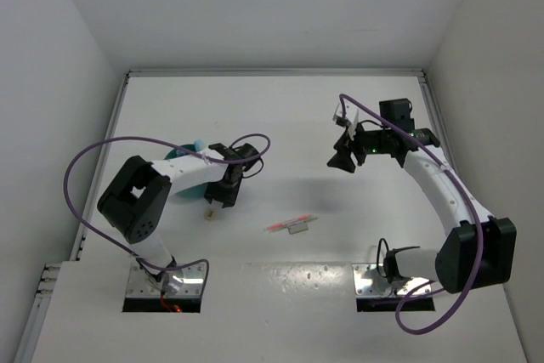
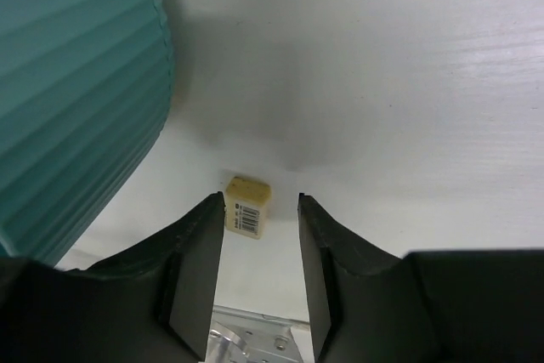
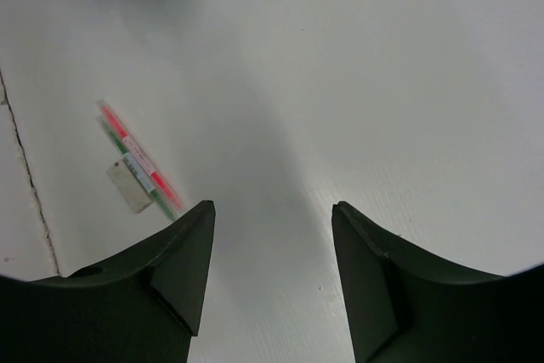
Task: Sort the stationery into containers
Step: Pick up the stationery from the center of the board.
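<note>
Eraser (image 2: pixel 247 207) is the piece in hand now. It lies on the table (image 1: pixel 280 116) just beside the teal cup (image 2: pixel 76 82), small and beige with a barcode label, and your left gripper (image 2: pixel 261 203) hangs over it with the jaws open. The eraser shows between the two fingers, nearer to the one on the cup side. I judge this to be the approach before a pick. The next move calls for you to centre a little, go down, close on the eraser, then lift high enough to pass the rim of the cup. Farther out, the red pen (image 1: pixel 289 224) lies near the middle of the table, well apart from the cup. The right gripper (image 3: pixel 272 214) hovers open and empty above bare surface. The inside of the cup is only partly in view, since the left arm covers some of it from above, so you cannot fully tell what is already sorted. A pale tag beside the pen and a green line along it are too blurred to name.
</note>
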Tool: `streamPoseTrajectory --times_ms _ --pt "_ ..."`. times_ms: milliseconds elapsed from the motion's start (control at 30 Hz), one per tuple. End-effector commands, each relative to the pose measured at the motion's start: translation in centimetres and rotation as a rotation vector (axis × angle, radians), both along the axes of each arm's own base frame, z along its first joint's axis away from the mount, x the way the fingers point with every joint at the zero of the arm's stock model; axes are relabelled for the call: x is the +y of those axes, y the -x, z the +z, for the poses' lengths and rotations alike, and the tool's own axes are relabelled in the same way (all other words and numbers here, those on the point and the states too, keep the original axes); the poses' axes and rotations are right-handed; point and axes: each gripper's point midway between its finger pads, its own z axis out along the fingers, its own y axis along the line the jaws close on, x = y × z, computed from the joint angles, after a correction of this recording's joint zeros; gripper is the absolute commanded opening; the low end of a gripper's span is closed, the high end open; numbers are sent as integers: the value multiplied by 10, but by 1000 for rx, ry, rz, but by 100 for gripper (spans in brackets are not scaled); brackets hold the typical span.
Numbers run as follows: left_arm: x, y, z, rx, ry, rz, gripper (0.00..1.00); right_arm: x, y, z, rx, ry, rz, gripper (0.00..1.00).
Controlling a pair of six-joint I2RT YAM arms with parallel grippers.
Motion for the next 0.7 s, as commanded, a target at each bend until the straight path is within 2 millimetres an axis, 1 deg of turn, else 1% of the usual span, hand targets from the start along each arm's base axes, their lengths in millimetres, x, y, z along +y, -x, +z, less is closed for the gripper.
streamPoseTrajectory --times_ms 0,33,100,200,233,267,400,433,500,567,633,667 --pt "0 -1 2 1 21 0 45 6 1 13 -70 -28 50 58" --pt "0 -1 2 1 21 0 42 6 1 13 -70 -28 51 57" --pt "-2 2 6 2 22 11 42 7 2 13 -69 -35 56 57" --pt "-3 3 7 -5 14 -1 36 7 2 13 -69 -35 56 57" --pt "-2 5 4 8 4 8 34 7 2 13 -69 -35 56 57" --pt "-2 5 4 9 4 8 27 7 2 13 -69 -35 56 57" --pt "-5 8 2 16 -2 -10 27 7 3 16 -78 -36 56 57" --pt "-5 8 2 16 -2 -10 29 7 3 16 -78 -36 56 55" --pt "-5 11 3 14 -12 1 35 7 3 16 -78 -36 56 55" --pt "-11 7 9 -21 8 22 37 7 3 16 -78 -36 56 55" --pt "-28 5 24 -87 97 78 37 7 3 16 -78 -36 56 55" --pt "-35 11 27 -108 125 84 37 7 3 16 -78 -36 56 55"
